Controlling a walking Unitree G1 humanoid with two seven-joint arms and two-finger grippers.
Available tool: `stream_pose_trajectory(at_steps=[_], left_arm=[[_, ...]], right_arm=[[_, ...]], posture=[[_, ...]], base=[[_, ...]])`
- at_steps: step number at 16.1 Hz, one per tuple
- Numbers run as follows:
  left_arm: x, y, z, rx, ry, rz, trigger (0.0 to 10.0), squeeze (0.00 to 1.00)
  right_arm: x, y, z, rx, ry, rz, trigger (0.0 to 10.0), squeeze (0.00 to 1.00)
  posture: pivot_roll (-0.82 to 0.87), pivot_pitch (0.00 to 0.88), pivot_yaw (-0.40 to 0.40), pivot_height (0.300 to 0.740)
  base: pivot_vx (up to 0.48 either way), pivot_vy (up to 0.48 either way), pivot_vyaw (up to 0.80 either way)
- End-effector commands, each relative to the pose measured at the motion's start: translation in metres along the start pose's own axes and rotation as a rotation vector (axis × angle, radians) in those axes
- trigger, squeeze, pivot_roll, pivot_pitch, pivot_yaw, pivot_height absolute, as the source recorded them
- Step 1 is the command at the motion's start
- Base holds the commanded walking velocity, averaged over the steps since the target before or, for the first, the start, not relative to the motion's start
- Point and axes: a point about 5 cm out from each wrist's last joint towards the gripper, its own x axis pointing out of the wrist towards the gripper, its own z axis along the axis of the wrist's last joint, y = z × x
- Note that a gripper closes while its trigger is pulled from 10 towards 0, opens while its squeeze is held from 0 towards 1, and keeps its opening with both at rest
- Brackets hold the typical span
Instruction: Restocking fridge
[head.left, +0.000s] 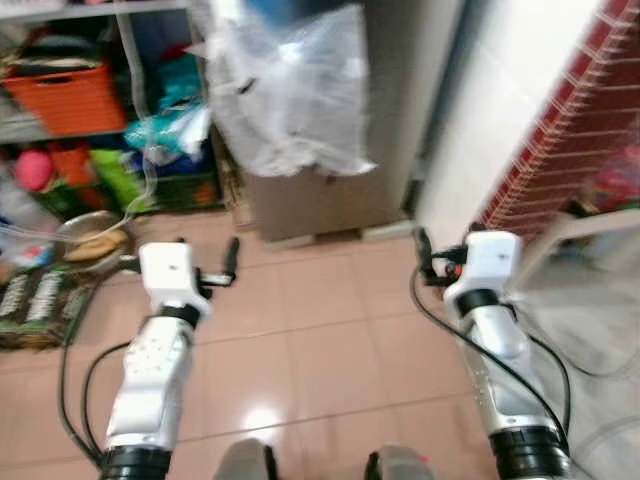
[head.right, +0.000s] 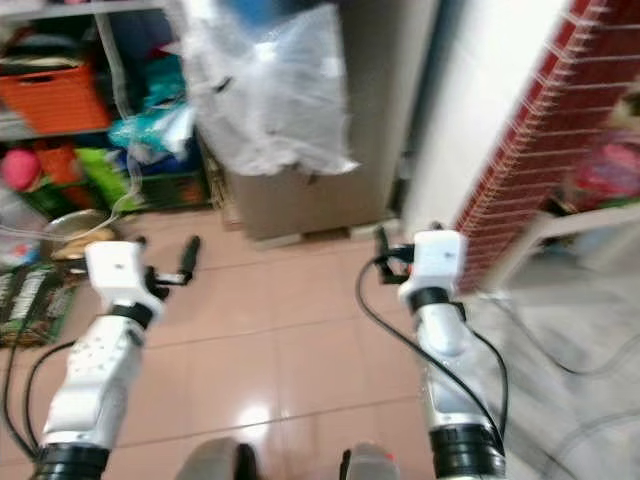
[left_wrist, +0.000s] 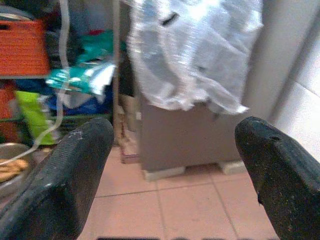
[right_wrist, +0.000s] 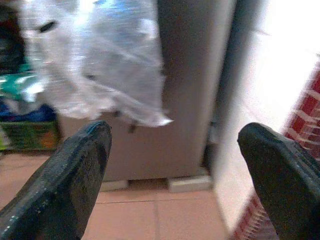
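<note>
Your fridge (head.left: 330, 190) sits at 12 o'clock, upright, long axis vertical, grey front facing you, raised on blocks off the tiled floor (head.left: 320, 330). A clear plastic bag (head.left: 290, 90) hangs over its front. Left end effector (left_wrist: 165, 170) and right end effector (right_wrist: 170, 170) are both spread wide, empty, aimed at it. A shelf (head.left: 90, 100) with an orange crate (head.left: 65, 95) is at 10 o'clock, a red brick wall (head.left: 560, 150) at 2 o'clock.

Fridge (head.left: 400, 110) stands ahead of us on floor (head.left: 320, 330). Plastic bag (head.left: 290, 85) hangs before its left part. Shelves (head.left: 70, 110) left of fridge, crate (head.left: 70, 95) on them. Bowl (head.left: 90, 240) on floor below shelves. Brick wall (head.left: 560, 150) to our right.
</note>
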Motion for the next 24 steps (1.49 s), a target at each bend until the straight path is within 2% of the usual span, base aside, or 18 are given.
stream_pose_trajectory(at_steps=[1, 17, 18, 21, 24], left_arm=[[0.0008, -0.0086, 0.002, -0.016, -0.016, -0.042, 10.0, 0.0], [0.0022, -0.0089, 0.0034, -0.03, -0.029, -0.063, 10.0, 0.0], [0.004, -0.0116, 0.0013, -0.059, -0.004, -0.027, 10.0, 0.0], [0.0046, -0.0116, -0.0026, -0.064, 0.019, -0.011, 10.0, 0.0], [0.0054, -0.0121, -0.002, -0.106, 0.022, -0.019, 10.0, 0.0]], right_arm=[[-0.0015, -0.0084, 0.0009, -0.016, 0.0, -0.017, 10.0, 0.0], [0.0001, -0.0055, -0.0005, -0.014, 0.008, 0.003, 10.0, 0.0], [0.0005, -0.0057, -0.0011, -0.012, 0.012, 0.003, 10.0, 0.0], [0.0015, -0.0053, -0.0015, -0.01, 0.017, 0.003, 10.0, 0.0], [0.0019, -0.0058, -0.0016, -0.011, 0.019, 0.005, 10.0, 0.0]], posture=[[-0.04, 0.098, 0.045, 0.74], [-0.03, 0.096, 0.045, 0.74], [-0.03, 0.094, 0.044, 0.74], [-0.03, 0.092, 0.043, 0.74], [-0.03, 0.091, 0.042, 0.74]], base=[[0.0, 0.0, 0.0], [0.454, 0.0, 0.0], [0.0, 0.0, 0.0], [0.0, 0.0, -0.77], [0.0, 0.0, -0.8]])
